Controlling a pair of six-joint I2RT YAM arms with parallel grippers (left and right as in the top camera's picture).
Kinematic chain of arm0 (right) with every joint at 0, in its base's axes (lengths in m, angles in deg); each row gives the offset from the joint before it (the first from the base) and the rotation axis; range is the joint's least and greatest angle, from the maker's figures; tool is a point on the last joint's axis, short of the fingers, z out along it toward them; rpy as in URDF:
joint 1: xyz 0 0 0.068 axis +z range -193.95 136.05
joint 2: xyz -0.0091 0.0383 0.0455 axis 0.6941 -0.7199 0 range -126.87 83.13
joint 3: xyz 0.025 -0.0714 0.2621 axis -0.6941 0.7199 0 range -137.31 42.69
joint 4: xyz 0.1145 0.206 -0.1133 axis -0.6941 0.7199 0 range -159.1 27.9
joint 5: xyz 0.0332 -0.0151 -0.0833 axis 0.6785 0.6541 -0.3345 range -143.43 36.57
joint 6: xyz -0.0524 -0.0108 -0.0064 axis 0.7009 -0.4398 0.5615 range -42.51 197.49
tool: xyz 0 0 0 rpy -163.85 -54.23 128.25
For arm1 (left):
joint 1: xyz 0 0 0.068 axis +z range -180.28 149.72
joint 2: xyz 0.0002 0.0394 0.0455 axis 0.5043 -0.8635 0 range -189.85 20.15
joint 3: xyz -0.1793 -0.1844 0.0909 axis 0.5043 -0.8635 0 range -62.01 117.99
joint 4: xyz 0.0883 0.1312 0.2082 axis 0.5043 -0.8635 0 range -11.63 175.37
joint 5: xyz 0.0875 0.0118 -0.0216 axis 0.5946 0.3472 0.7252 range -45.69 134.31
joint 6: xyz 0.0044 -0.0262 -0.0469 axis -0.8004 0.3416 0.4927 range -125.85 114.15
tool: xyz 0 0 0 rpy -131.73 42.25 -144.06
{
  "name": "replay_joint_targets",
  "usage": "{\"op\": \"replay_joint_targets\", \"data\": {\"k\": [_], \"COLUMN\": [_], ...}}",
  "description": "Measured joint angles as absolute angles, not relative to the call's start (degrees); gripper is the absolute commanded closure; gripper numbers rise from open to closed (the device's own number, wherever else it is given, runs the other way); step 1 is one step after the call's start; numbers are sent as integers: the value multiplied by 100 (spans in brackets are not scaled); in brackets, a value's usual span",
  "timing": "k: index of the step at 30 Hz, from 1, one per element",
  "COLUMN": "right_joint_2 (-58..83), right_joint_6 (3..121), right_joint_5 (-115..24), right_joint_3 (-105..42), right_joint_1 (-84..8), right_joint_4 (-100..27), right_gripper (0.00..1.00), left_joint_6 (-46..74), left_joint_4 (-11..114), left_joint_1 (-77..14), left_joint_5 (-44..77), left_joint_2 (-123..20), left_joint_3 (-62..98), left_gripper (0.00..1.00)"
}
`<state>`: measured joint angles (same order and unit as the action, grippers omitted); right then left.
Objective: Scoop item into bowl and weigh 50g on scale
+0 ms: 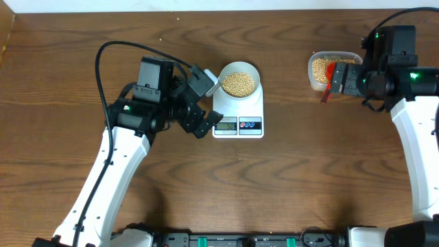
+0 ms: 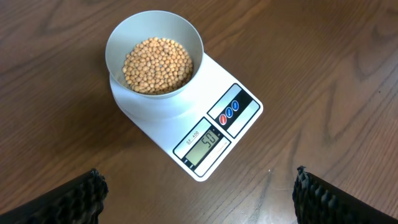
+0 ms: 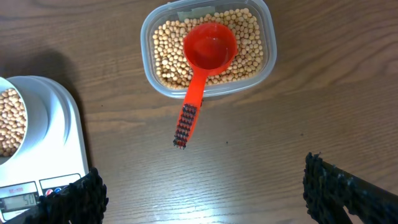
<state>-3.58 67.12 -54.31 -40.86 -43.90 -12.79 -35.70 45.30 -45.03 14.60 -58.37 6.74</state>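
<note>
The pale bowl (image 1: 239, 82) (image 2: 155, 56) stands on the white scale (image 1: 238, 115) (image 2: 227, 78) and holds tan beans (image 2: 157, 65). The scale's display (image 2: 205, 142) reads about 50. My left gripper (image 1: 205, 103) (image 2: 199, 196) is open just left of the scale, with nothing between its fingers. A red scoop (image 1: 329, 81) (image 3: 208, 53) lies empty in a clear tub (image 1: 334, 67) (image 3: 208, 50) of beans (image 3: 168, 56), its handle hanging over the rim. My right gripper (image 1: 344, 75) (image 3: 202, 193) is open high above the tub and the scoop handle.
The scale and bowl also show at the left edge of the right wrist view, scale (image 3: 65, 124). A black cable (image 1: 103, 62) loops behind the left arm. Bare wooden table (image 1: 288, 178) surrounds everything.
</note>
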Motion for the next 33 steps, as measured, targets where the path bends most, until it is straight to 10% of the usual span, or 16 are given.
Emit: {"op": "replay_joint_targets", "data": {"k": [33], "right_joint_2": [-358], "right_joint_6": [6710], "right_joint_5": [-5431], "right_joint_3": [-4086], "right_joint_1": [-4390], "right_joint_4": [-1276], "right_gripper": [1], "left_joint_6": [-2868], "left_joint_4": [5068], "left_joint_1": [-4505], "left_joint_5": [2153], "left_joint_2": [-5837], "left_joint_3": [674], "left_gripper": [2]}}
